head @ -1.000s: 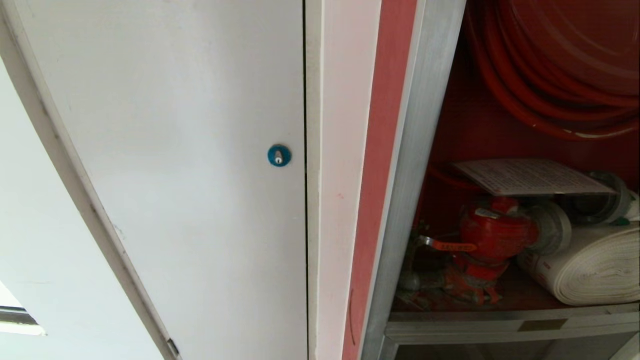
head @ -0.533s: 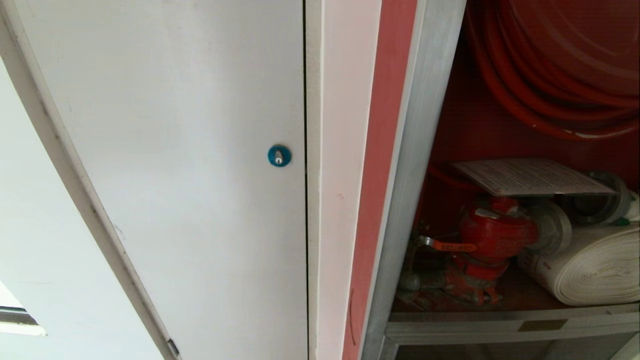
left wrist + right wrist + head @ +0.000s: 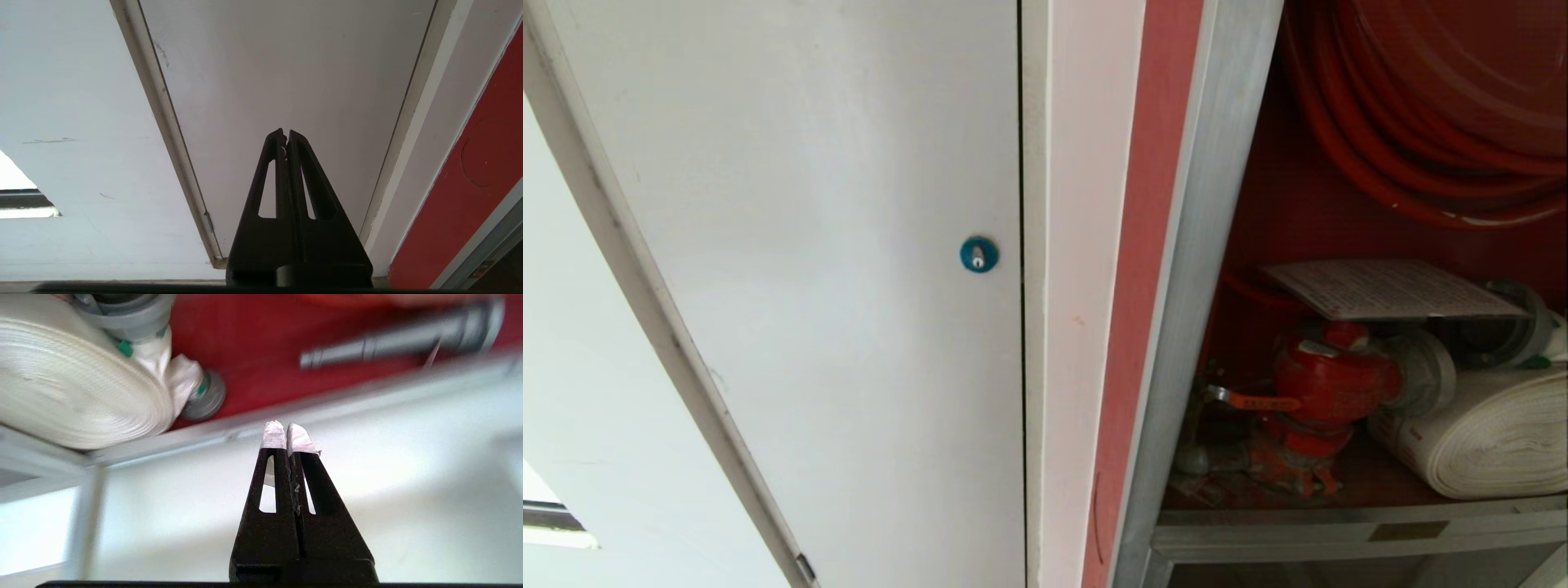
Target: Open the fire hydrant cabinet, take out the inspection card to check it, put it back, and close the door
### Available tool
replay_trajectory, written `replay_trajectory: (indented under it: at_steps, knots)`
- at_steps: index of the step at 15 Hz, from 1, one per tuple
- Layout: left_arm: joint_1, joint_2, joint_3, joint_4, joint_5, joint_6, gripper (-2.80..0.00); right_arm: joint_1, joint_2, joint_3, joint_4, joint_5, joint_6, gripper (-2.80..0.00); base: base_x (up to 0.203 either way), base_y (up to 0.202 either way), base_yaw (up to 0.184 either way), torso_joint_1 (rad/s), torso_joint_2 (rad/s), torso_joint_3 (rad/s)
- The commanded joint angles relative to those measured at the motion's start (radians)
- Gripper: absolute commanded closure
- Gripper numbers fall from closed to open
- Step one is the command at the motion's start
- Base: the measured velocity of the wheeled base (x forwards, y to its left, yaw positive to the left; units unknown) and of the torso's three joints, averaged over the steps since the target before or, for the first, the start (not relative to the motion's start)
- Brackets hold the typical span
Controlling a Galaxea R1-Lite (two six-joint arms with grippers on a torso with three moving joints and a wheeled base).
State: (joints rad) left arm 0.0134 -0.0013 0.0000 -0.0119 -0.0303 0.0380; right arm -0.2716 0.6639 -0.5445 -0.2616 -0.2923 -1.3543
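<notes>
The fire hydrant cabinet (image 3: 1209, 245) stands open at the right of the head view, its silver frame edging a red interior. The inspection card (image 3: 1388, 288), white with rows of small print, lies flat on top of the red valve (image 3: 1327, 384). The cabinet's glass door is out of view. My right gripper (image 3: 287, 433) is shut with nothing in it, its white-taped tips just outside the cabinet's silver right side rail, near the white rolled hose (image 3: 73, 388). My left gripper (image 3: 285, 136) is shut and empty, parked facing the plain white door (image 3: 286, 73). Neither arm shows in the head view.
A red hose reel (image 3: 1437, 106) hangs above the card. A white rolled hose (image 3: 1494, 433) lies right of the valve. A grey nozzle (image 3: 392, 339) sits against the red back wall. The plain white door (image 3: 809, 245) with a blue round lock (image 3: 978, 254) fills the left.
</notes>
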Motion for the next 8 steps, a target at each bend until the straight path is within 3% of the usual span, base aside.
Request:
replay_trajectory:
  at_steps: [1, 4, 8]
  knots:
    - [0.0, 0.0, 0.006, 0.0, 0.0, 0.0, 0.0, 0.012, -0.04, 0.0, 0.02, -0.028, 0.058, 0.0, 0.0, 0.0, 0.0, 0.0, 0.0, 0.0]
    - [0.0, 0.001, 0.006, 0.0, 0.0, 0.0, 0.0, 0.018, -0.046, -0.024, 0.127, -0.035, 0.281, 0.0, 0.0, 0.0, 0.0, 0.0, 0.0, 0.0]
    - [0.0, 0.0, 0.006, -0.002, 0.0, 0.0, 0.0, 0.022, -0.048, -0.136, 0.457, 0.0, 0.65, 0.0, 0.0, 0.0, 0.0, 0.0, 0.0, 0.0]
